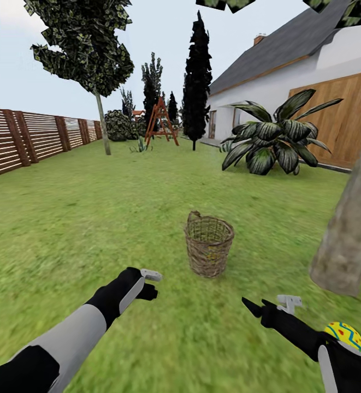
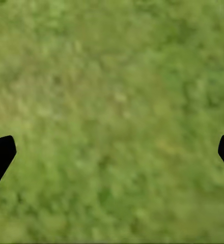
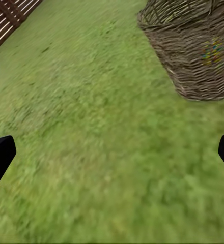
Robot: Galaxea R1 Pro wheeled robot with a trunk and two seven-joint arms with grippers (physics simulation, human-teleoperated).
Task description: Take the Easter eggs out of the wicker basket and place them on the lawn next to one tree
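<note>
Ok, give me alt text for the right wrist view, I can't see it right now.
A brown wicker basket stands on the lawn, with specks of yellow and blue showing through its weave. The open right claw has a black fingertip at each side edge, and a slatted fence crosses one corner.

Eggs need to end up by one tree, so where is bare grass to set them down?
Bare mottled green lawn lies between the brown woven wicker basket and the pale grey-brown tree trunk, and left of the basket towards the slatted fence. A yellow painted egg already lies near the trunk.
</note>
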